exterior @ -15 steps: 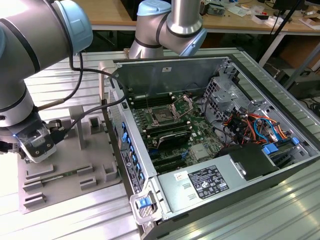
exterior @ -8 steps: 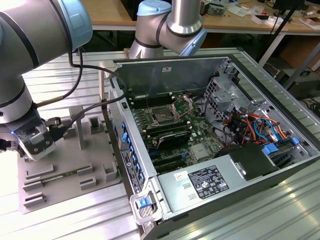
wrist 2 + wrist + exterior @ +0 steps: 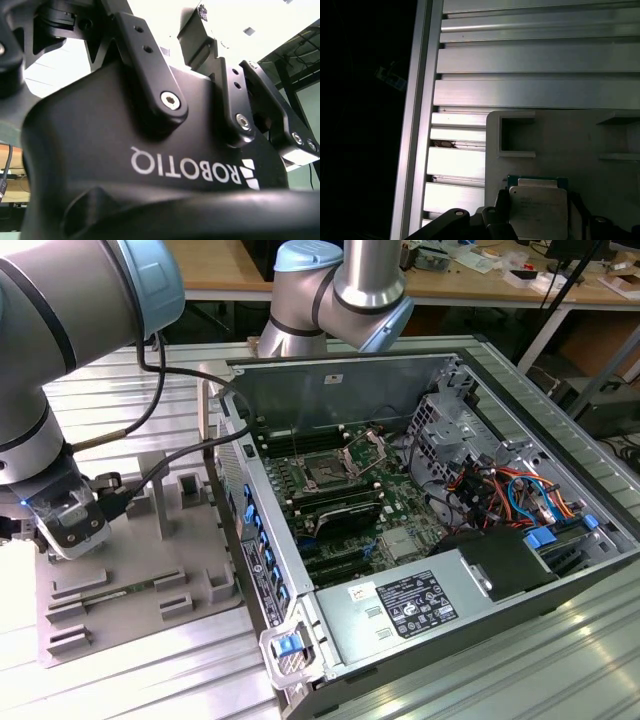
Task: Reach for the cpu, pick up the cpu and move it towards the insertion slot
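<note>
One arm: a grey and pale-blue robot arm (image 3: 40, 360) bends down over the slatted aluminium worktop (image 3: 150, 685), near its edge at the exterior view's left. Its upper links are cut off by the frame.
Gripper: a black two-fingered gripper (image 3: 538, 222) is narrowed onto the chip, with one finger (image 3: 501, 212) tight against each of two opposite sides. The fingertips are cut off in the first wrist view, and in the exterior view the wrist housing hides them. The second wrist view shows the black body and bolted link bars close up, cut off before the tips.
Cpu: a small flat square cpu (image 3: 538, 205) with a silvery metal top and thin green rim sits between the fingers. Its near part is cut off. Whether it rests on the tray or hangs just above it cannot be told.
Tray: a grey moulded plastic tray (image 3: 130, 550) with raised rectangular frames lies near the same worktop edge. The cpu is close to the tray's outer edge.
Case: an open grey metal computer case (image 3: 300, 380) stands beside the tray, toward the exterior view's right.
Insertion slot: a small dark square insertion slot (image 3: 325, 473) with a shiny metal frame sits on the green board inside the case, well apart from the gripper. Its detail is hard to make out.
Cables: black cables (image 3: 150, 400) loop from the wrist. Coloured wires (image 3: 500, 490) crowd the case's far corner.
</note>
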`<action>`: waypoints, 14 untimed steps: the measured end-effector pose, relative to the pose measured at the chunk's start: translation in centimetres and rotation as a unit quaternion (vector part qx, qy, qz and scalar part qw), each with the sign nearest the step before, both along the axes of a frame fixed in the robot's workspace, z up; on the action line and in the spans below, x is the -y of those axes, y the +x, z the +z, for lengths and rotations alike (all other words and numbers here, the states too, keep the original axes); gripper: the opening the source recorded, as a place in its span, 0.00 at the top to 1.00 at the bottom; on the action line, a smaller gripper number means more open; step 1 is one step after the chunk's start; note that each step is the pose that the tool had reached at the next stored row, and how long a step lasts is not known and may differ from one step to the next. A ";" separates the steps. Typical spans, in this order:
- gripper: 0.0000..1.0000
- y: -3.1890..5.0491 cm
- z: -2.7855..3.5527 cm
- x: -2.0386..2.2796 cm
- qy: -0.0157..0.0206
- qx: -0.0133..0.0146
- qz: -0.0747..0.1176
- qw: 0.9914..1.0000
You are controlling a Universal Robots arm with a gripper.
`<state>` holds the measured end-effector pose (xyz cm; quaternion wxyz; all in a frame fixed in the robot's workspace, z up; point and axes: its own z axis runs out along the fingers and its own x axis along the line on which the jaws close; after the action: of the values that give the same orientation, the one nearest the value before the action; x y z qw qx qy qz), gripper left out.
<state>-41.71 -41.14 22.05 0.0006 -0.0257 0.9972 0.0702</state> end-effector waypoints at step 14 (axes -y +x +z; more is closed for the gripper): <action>0.45 0.00 0.04 0.01 -0.020 0.000 0.000 1.000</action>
<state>-41.71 -41.15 22.09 0.0000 -0.0257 0.9984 0.0501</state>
